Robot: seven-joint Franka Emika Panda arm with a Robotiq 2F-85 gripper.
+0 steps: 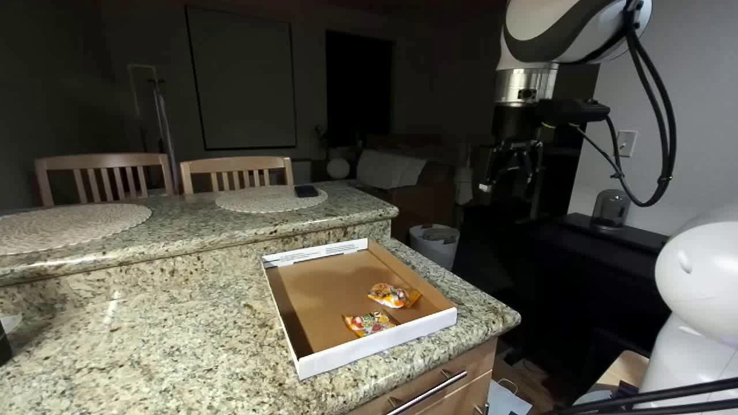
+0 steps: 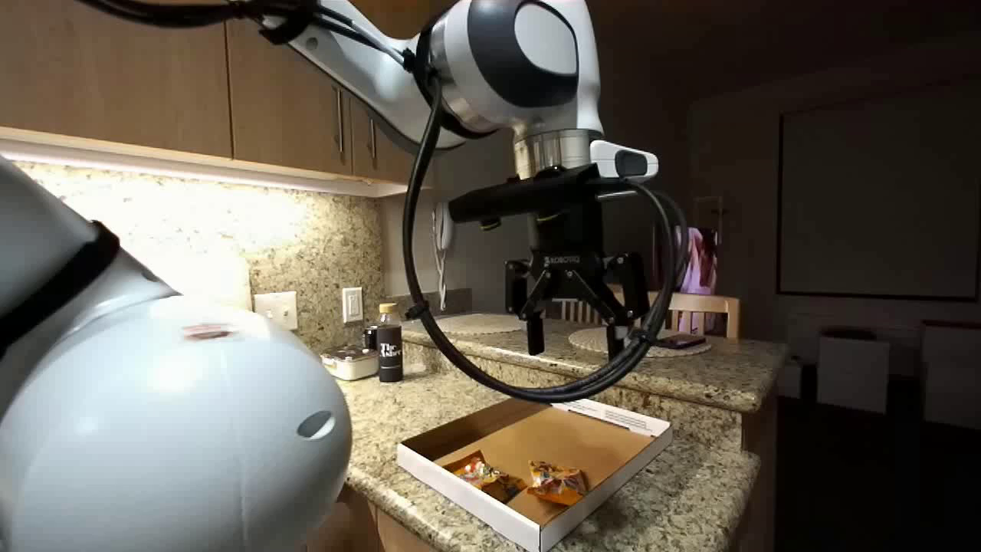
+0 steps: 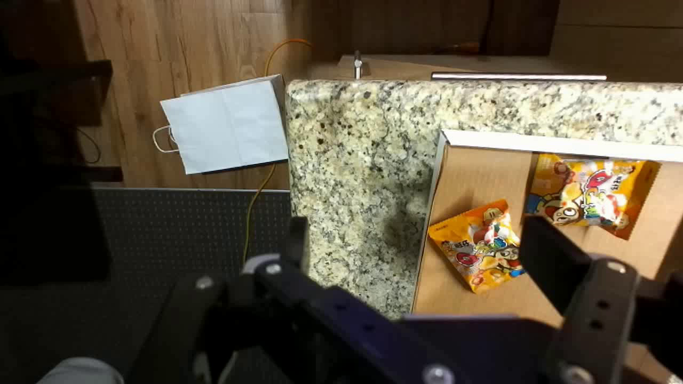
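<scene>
My gripper is open and empty, with its two black fingers wide apart and pointing down. It shows in both exterior views point(image 1: 507, 181) point(image 2: 575, 345) and in the wrist view point(image 3: 416, 229). It hangs well above a shallow cardboard box with white outer walls point(image 1: 375, 344) point(image 2: 471, 498) point(image 3: 475, 170), touching nothing. Two small orange snack bags lie in the box. The first bag point(image 1: 392, 295) point(image 2: 558, 481) point(image 3: 483, 245) shows between the fingers in the wrist view, close to the right finger. The second bag point(image 1: 369, 324) point(image 2: 481, 474) point(image 3: 592, 192) lies beside the drawer-side wall.
The box sits on a granite counter point(image 1: 190, 340) near its end. A raised ledge behind bears round placemats point(image 1: 271, 199) and a phone point(image 1: 306, 191). A dark bottle point(image 2: 390, 345) and a food container point(image 2: 352, 362) stand farther back. A paper bag point(image 3: 227, 125) is on the floor.
</scene>
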